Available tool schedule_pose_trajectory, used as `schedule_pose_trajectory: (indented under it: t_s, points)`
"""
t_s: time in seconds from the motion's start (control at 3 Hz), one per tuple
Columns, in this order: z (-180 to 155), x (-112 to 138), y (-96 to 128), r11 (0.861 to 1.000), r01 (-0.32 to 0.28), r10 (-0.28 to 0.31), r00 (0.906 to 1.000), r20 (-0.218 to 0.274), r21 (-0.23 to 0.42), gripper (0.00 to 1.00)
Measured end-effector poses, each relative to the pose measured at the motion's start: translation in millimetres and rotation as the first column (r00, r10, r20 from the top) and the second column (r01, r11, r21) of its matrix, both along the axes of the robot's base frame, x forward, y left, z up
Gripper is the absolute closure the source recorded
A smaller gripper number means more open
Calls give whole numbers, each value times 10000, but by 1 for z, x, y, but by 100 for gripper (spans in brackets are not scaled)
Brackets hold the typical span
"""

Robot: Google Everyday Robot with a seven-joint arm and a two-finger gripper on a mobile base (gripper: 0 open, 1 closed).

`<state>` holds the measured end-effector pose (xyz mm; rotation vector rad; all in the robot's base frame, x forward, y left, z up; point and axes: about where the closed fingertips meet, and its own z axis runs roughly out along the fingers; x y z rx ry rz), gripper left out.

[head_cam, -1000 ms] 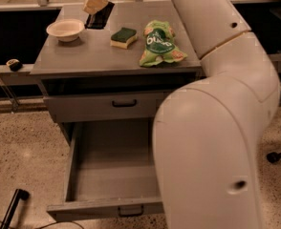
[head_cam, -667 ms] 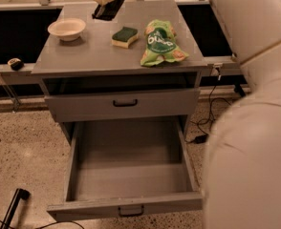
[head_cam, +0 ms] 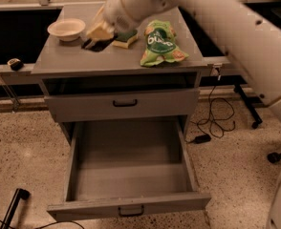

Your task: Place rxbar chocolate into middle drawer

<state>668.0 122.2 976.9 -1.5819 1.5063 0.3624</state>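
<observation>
My gripper (head_cam: 100, 34) is over the cabinet top (head_cam: 64, 61), between the bowl and the sponge. Its pale fingers (head_cam: 102, 29) are shut on the rxbar chocolate (head_cam: 96, 44), a small flat black bar that hangs tilted just above the top. The middle drawer (head_cam: 131, 206) is pulled wide open below and is empty inside; its small dark handle faces the front. The handled drawer above it (head_cam: 125, 102) is shut. My white arm (head_cam: 217, 18) comes in from the right across the back of the cabinet.
A pale bowl (head_cam: 66, 28) stands at the top's left. A green-and-yellow sponge (head_cam: 126, 38) and a green bag (head_cam: 159, 43) lie to the right of the gripper. Cables (head_cam: 212, 123) lie on the floor at the right. A dark rod (head_cam: 14, 205) lies at the lower left.
The gripper with the bar has moved from the back of the cabinet top forward and down. The camera's framing has not shifted.
</observation>
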Motion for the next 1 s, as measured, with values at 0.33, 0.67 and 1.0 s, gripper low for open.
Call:
schedule_pose_trajectory:
  t_s: [0.33,0.67,1.0]
  points:
    - [-31,-12,15,9993,-263,254,9991,-328,-262,100]
    - [-31,-12,14,9993,-263,254,9991,-334,-272,100]
    - [-56,-20,8,9997,-156,163,9993,-341,193,100]
